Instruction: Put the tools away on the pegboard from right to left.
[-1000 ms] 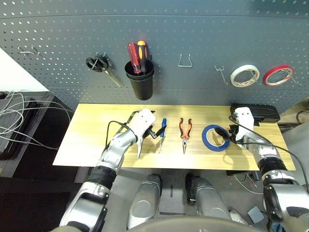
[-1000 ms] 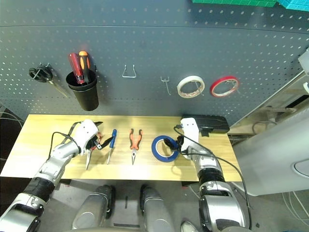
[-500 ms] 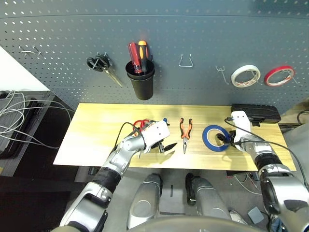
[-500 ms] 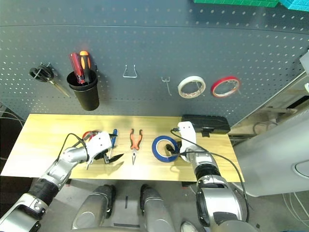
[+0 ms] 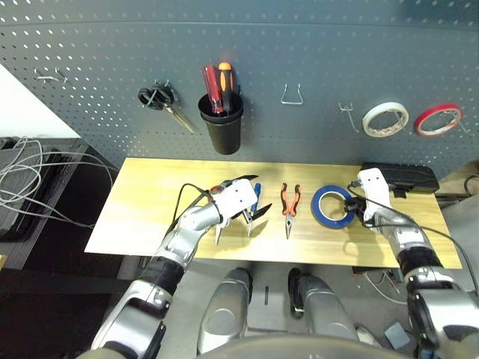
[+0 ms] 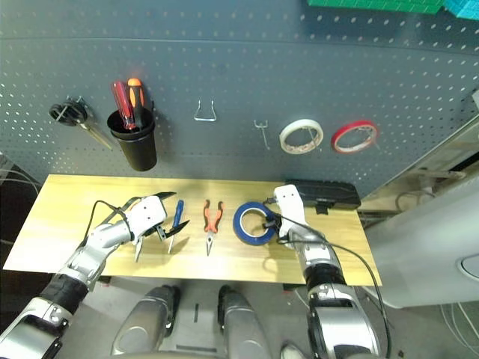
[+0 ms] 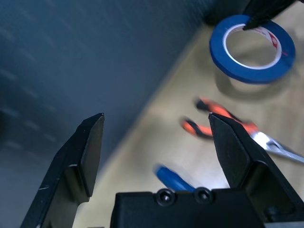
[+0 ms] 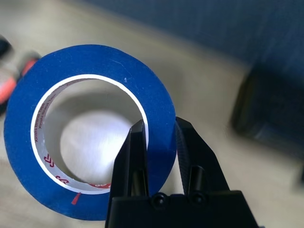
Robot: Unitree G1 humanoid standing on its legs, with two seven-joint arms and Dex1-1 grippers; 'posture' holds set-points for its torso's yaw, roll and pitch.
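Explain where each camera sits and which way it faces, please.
Both eye views: on the head, looking forward and down at the pegboard and table; both silver forearms show.
Left wrist view: on that wrist, looking along the open left end effector toward the orange-handled pliers.
Right wrist view: on that wrist, looking along the right end effector, closed on the blue tape's rim.
Both wrist views share that tape.
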